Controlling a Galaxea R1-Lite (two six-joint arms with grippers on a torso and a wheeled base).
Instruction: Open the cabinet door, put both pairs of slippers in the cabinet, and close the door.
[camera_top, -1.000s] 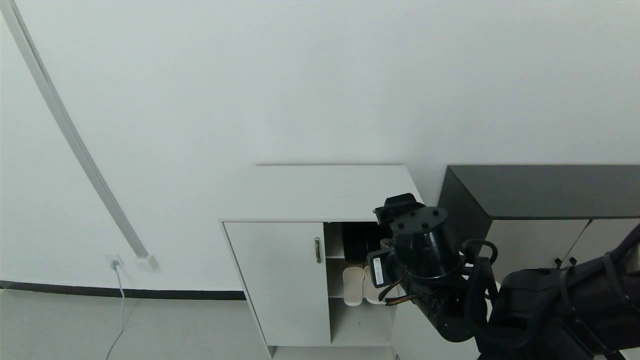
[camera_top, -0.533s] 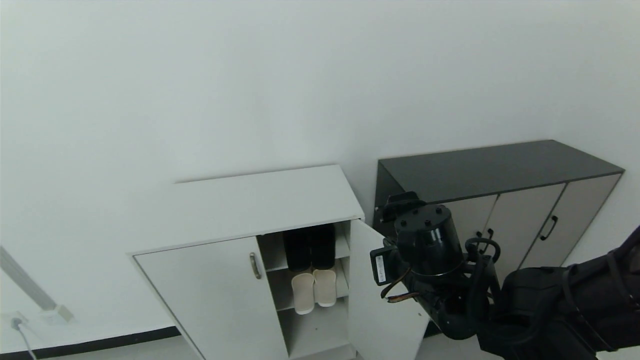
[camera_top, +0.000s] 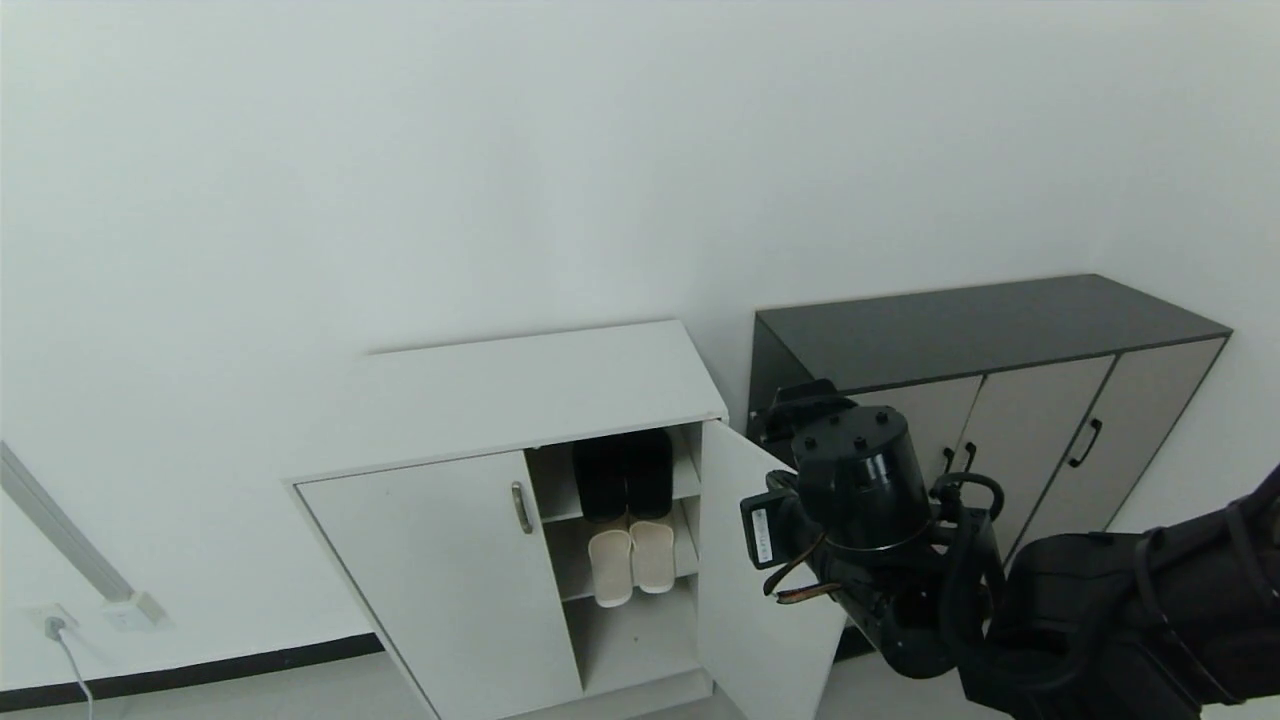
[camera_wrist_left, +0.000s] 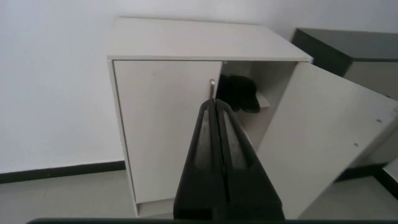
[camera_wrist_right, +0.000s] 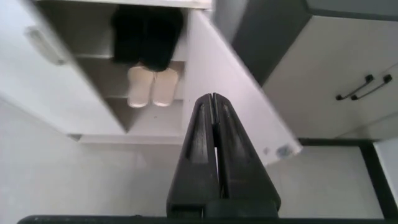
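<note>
Shifting view, cabinet door (camera_top: 745, 632) still open

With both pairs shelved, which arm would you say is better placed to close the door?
Right. The right gripper is close to the open door, likely able to push it shut; the left gripper points at the closed left door.

You have the white cabinet (camera_top: 540, 375) with its right door (camera_top: 745, 590) standing open; black slippers (camera_top: 622, 475) sit on its top shelf, cream slippers (camera_top: 630, 560) one shelf below.
</note>
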